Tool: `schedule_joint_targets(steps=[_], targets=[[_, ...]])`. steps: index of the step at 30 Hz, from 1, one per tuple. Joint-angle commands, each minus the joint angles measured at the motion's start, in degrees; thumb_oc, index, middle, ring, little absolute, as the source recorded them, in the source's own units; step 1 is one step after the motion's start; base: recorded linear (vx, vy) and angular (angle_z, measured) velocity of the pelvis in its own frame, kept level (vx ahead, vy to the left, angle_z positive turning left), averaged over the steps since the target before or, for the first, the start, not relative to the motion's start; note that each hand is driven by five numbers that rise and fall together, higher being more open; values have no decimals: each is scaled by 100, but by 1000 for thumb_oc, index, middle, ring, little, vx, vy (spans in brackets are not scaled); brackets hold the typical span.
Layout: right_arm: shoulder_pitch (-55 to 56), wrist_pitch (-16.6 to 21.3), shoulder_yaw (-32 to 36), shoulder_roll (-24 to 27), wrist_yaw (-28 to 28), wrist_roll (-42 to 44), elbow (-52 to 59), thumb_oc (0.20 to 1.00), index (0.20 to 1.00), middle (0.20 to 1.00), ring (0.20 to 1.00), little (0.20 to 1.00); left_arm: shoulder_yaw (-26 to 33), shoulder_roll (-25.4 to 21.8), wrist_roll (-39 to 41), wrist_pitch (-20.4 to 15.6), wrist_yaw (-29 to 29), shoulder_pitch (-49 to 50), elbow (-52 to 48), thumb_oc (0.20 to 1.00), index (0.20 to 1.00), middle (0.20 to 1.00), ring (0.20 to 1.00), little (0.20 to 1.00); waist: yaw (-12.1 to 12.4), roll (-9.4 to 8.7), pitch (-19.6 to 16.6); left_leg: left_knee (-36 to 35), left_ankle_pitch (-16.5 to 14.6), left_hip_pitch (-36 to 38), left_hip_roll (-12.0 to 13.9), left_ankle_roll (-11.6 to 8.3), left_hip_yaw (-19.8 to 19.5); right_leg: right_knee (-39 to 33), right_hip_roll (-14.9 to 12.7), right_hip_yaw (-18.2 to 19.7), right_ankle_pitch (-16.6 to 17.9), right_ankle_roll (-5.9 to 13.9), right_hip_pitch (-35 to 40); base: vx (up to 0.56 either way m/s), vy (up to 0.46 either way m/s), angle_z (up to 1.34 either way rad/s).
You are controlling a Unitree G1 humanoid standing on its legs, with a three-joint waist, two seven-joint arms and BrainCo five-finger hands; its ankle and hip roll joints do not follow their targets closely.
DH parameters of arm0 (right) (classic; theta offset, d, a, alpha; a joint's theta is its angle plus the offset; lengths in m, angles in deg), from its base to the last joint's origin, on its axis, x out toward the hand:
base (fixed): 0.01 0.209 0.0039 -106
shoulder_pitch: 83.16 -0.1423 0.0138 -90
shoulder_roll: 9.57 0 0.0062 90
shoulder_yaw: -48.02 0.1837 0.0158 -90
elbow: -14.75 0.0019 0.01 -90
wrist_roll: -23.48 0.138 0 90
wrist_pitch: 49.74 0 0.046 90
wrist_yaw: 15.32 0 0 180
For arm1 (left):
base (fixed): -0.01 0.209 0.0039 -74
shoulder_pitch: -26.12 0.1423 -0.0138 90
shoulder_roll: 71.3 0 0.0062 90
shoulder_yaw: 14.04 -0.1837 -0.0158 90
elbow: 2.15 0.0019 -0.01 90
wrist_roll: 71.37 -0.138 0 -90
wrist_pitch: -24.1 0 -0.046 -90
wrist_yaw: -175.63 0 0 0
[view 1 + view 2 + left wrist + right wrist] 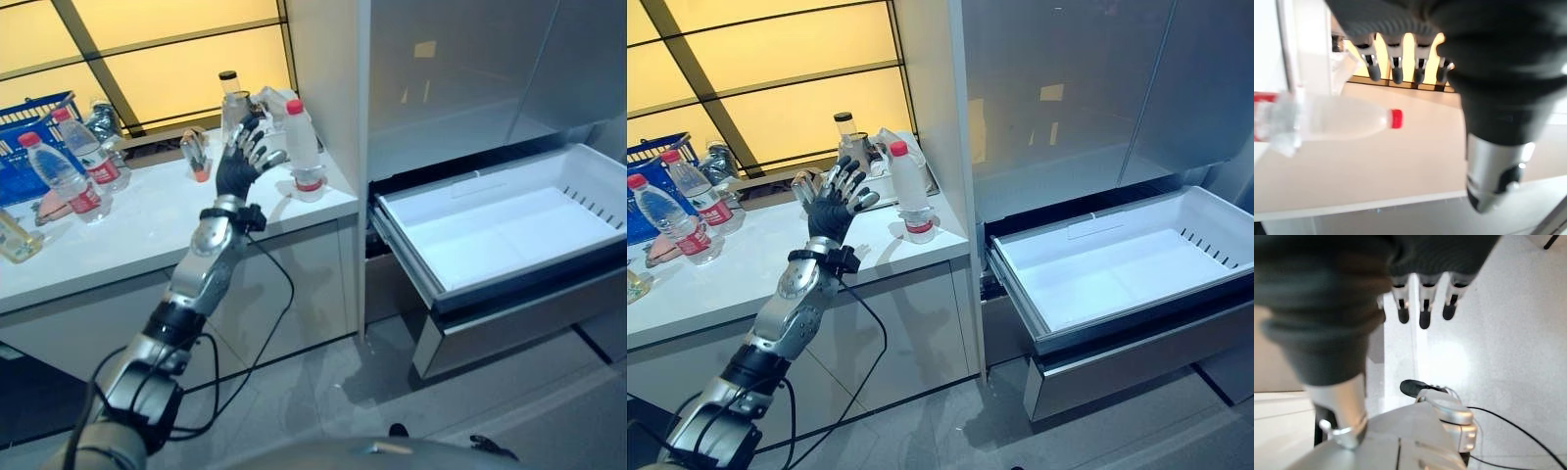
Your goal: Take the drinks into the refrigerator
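Left hand (238, 162) is raised over the white counter (147, 230), palm toward the fridge, fingers (1396, 68) straight and spread apart, thumb out to the side, nothing in its grasp. The nearest drink, a clear water bottle (304, 147) with a red cap and red label band, stands upright on the counter's corner next to the fridge, long axis vertical, cap up; it sits just beside the hand on the fridge side, with a visible gap between fingertips and bottle, no contact. In the left wrist view the same bottle (1327, 120) shows past the fingers, apart from them. Behind the hand, toward the window: a taller clear bottle with a dark cap (231, 98), upright, and a small glass with something orange at its base (197, 157). Further along the counter away from the fridge, two more red-capped water bottles (69, 176) stand upright, close together, in front of a blue basket (24, 137); a yellowish bottle (18, 238) lies on its side at the counter's edge. Fridge (1068, 88): upper doors closed, the lower drawer (1117, 264) pulled out, white bin inside open to view. Right hand (1422, 303) shows in its own wrist view, hanging over the grey floor (1508, 333) well away from the counter, fingers straight and relaxed, slightly apart, holding nothing.
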Motion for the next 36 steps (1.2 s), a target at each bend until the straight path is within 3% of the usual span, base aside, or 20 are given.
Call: schedule_joint_targets(steps=[1,16,27,36], targets=[[-395,-21,-236,-25,25,-87,-176,1000,1000,1000,1000,1000,-44,-252,-428,-285,151,-1124,460,1000,1000,1000,1000,1000,-199,-47,208,43,-198,-59,-81,-4,-208,62,-98,177,-1232,364,1058,8,2,-5],[-349,-5,-440,30,32,19,-262,1000,1000,1000,1000,1000,-751,-511,-458,8,218,-2802,2725,1000,1000,1000,1000,1000,-382,64,176,43,-263,-19,-86,10,-70,62,-85,310,-1214,446,996,10,2,-4],[-305,-14,-380,-58,113,125,-293,1000,1000,1000,1000,1000,-550,-288,-599,110,297,-2286,2969,1000,1000,1000,1000,1000,-389,49,192,43,-268,-34,-69,22,5,62,-28,430,-1193,430,902,1,-4,-4],[-275,-48,-396,-106,80,98,-303,1000,1000,1000,1000,1000,-534,-240,-722,315,-10,-1845,3298,1000,1000,1000,1000,1000,-404,18,161,43,-285,-6,-55,27,43,62,-8,470,-1173,424,895,0,1,-3]])
